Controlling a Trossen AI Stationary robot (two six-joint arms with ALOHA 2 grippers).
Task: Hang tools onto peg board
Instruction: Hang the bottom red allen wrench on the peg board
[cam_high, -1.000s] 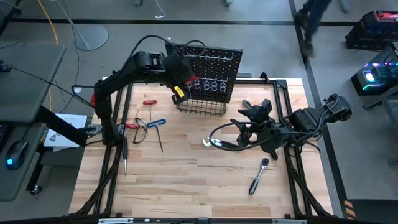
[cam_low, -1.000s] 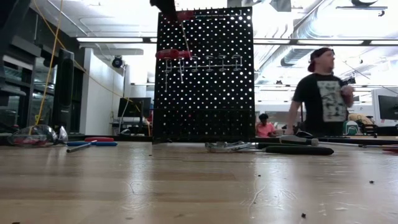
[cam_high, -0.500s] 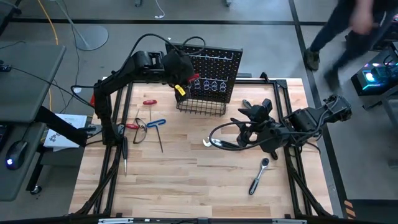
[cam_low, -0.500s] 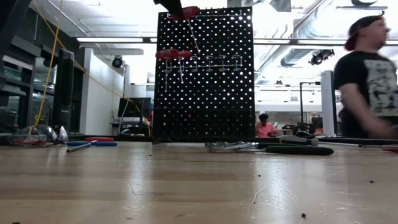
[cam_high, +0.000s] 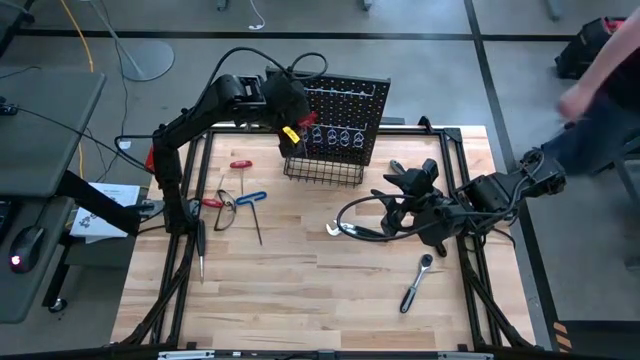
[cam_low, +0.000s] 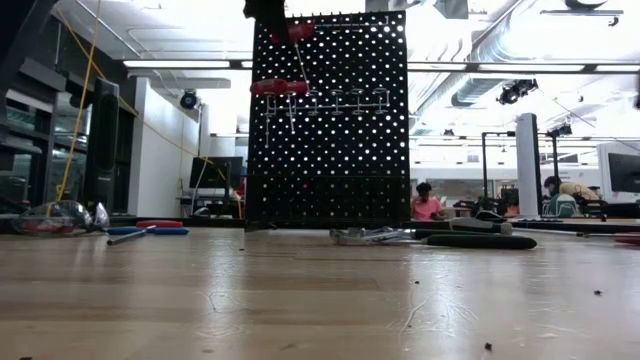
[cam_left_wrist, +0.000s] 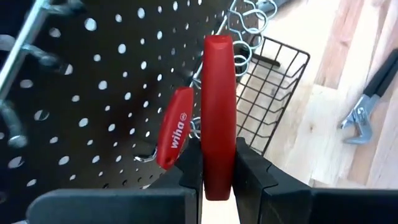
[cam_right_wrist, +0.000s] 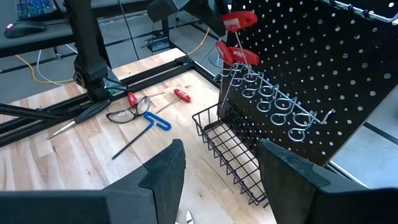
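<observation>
Clamping red-handled screwdriver in left gripper near peg board, seemingly lining up for ring hooks; right gripper resting open.

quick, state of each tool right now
left tool: shut on red-handled screwdriver, up at the peg board
right tool: open, empty, over the table

Clamped a red plastic screwdriver handle between two dark gripper fingers, beside a second red-handled tool hung on the black perforated peg board, above a black wire basket.
</observation>
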